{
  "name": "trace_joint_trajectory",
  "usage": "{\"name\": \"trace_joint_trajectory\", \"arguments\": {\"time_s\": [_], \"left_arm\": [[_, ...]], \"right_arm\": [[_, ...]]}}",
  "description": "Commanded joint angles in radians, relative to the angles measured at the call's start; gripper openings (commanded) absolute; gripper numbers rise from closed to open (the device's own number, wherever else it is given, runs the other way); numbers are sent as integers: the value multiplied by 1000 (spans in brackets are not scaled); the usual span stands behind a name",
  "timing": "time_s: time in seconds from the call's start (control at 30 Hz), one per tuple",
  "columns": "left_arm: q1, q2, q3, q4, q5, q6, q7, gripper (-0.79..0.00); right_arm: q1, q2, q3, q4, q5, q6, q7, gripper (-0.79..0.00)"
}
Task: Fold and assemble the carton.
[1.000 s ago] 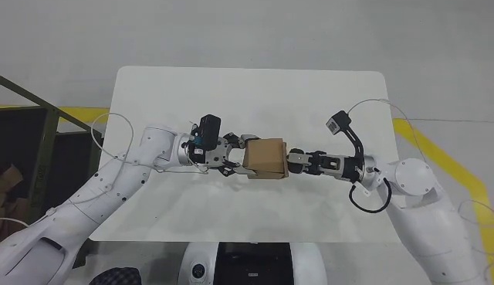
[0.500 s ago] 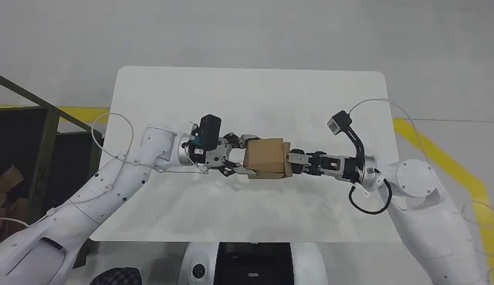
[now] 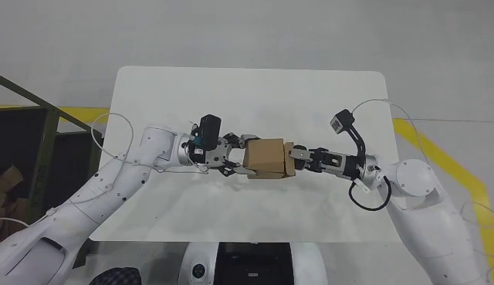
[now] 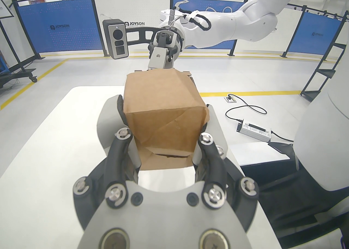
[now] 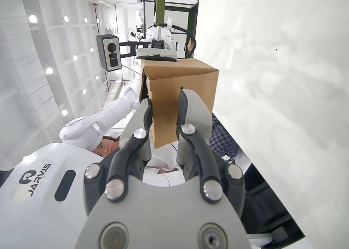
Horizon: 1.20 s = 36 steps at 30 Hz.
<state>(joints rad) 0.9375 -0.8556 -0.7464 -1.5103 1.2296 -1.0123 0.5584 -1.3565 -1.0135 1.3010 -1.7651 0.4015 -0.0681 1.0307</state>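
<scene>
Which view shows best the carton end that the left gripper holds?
The left wrist view: the left gripper clamps the carton, whose creased end flaps face the camera. From the top view its upper face shows; the right wrist view gives the opposite end.

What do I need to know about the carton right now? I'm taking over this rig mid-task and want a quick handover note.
Left gripper: shut on the carton, clamping one end across its sides.
Right gripper: part open around a flap at the carton's other end.
Carton: held by the left gripper alone over the middle of the table.
Done: the body is squared into a box, and the left gripper's end looks folded in, though creased.
Left: the right gripper's end shows a gap beside the flap, so it likely needs pressing shut.
</scene>
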Motion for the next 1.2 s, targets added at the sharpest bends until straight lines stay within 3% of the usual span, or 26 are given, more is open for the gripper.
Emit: {"name": "trace_joint_trajectory", "arguments": {"time_s": [0.0,0.9,1.17], "left_arm": [[0,0,0,0,0,0,0,-499],[0,0,0,0,0,0,0,-496],[0,0,0,0,0,0,0,-493]], "right_arm": [[-2,0,0,1,5,4,-2,-637],[36,-2,-44,-38,-46,94,-73,-640],[27,-3,-54,-53,-29,89,-73,-594]]}}
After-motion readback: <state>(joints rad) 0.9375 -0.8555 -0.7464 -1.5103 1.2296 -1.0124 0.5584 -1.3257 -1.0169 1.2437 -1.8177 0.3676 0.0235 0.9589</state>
